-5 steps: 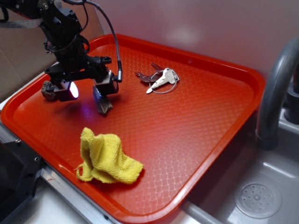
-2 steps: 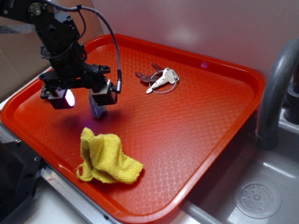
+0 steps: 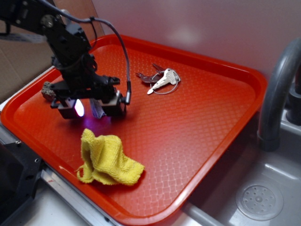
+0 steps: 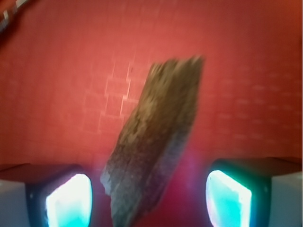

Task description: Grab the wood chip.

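The wood chip (image 4: 156,142) is a flat grey-brown sliver with streaky grain, lying on the red tray (image 3: 188,122). In the exterior view only a bit of the wood chip (image 3: 97,112) shows between the fingers. My gripper (image 3: 96,107) is low over the tray, straddling the chip. In the wrist view my gripper (image 4: 149,201) is open, with one glowing pad (image 4: 68,201) close to the chip's left edge. The other pad (image 4: 228,196) stands apart from it on the right. The chip's near end runs out of the frame at the bottom.
A dark lumpy rock (image 3: 47,90) lies near the tray's left rim, just behind the arm. A bunch of keys (image 3: 161,79) lies toward the tray's back. A crumpled yellow cloth (image 3: 107,161) lies near the front edge. A sink with a grey faucet (image 3: 277,94) is at the right.
The gripper has moved a little sideways over the tray and now straddles the chip, which had been seen below it. The rock, hidden 0.4 s ago, shows again at the left.
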`<state>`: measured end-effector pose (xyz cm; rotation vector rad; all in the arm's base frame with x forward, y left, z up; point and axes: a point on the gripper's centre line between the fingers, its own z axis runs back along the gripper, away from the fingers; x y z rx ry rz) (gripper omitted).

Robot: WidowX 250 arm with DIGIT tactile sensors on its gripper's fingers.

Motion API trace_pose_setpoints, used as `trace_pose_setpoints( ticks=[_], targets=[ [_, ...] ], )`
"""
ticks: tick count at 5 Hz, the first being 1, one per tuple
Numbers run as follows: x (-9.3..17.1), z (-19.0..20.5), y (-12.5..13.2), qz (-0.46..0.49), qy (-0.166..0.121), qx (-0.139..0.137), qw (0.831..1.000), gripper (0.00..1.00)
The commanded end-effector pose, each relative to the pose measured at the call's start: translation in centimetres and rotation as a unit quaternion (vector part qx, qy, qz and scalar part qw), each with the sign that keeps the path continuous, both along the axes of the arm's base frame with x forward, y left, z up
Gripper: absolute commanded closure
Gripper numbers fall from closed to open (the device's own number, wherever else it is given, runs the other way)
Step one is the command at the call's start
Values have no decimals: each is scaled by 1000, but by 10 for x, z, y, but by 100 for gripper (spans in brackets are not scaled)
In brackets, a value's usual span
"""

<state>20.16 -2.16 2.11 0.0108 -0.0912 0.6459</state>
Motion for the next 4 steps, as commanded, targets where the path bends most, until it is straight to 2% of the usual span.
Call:
trace_pose_setpoints(
  ticks=[1, 4],
  targets=[
    [6, -11, 5, 7, 3, 6, 1000, 100],
    [13, -22, 17, 11, 28, 19, 999, 100]
  ],
)
